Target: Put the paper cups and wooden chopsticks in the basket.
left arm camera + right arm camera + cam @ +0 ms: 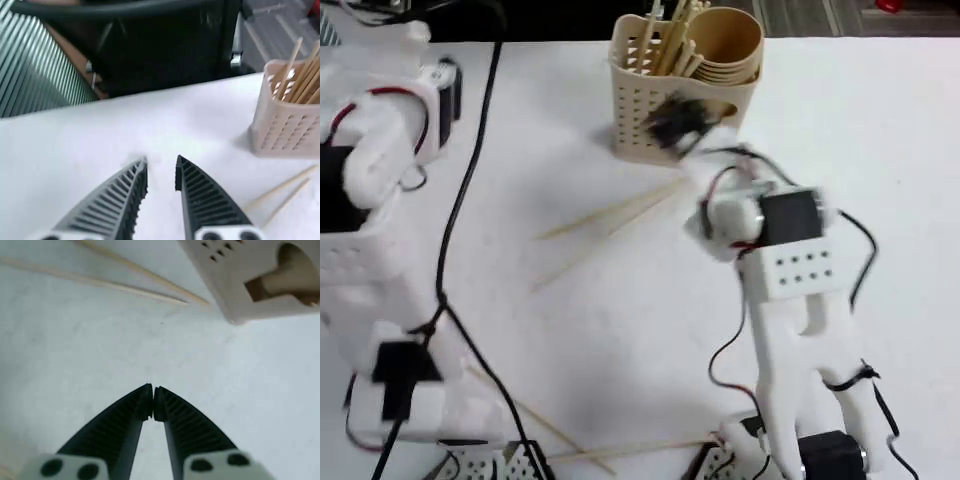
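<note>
Toward the far edge of the bench (620,330), I note the basket (640,110) holding stacked paper cups (728,45) and wooden chopsticks (665,40), two loose chopsticks (610,215) lying near it, right jaws closed, empty, beside the basket, left jaws slightly parted, empty.

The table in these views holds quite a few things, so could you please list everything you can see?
table: one, white, under everything.
basket: one, cream, at the table's far edge.
paper cups: nested stack, count unclear, tan, inside the basket.
chopsticks in basket: several, pale wood, standing beside the cups.
loose chopsticks: four, pale wood, two lying mid-table near the basket, two by the arm bases.
cable: one, black, across the table by the left arm.
left end effector: black, open, over bare table.
right end effector: black, shut, empty, near the basket.
</note>
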Controlling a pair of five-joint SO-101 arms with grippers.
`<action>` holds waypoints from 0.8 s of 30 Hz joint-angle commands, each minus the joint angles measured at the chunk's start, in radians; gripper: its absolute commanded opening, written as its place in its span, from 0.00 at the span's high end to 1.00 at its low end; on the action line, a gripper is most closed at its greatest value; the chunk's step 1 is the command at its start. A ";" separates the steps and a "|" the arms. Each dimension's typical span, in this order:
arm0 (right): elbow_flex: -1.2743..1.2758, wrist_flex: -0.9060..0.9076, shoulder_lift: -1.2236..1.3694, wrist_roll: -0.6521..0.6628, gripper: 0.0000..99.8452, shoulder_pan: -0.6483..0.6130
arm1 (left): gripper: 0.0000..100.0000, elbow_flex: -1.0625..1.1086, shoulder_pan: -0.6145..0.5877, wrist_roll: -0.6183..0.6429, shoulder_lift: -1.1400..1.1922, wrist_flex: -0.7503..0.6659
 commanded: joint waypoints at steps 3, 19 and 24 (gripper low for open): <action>-0.040 0.024 0.004 0.098 0.95 -0.134 | 0.89 0.397 -0.096 -0.003 -0.272 -0.071; -0.272 0.050 0.415 0.232 0.69 -0.266 | 0.89 1.539 -0.292 0.097 -0.760 -0.672; -0.396 0.097 0.596 0.325 0.69 -0.285 | 0.89 1.798 -0.289 0.097 -0.858 -0.827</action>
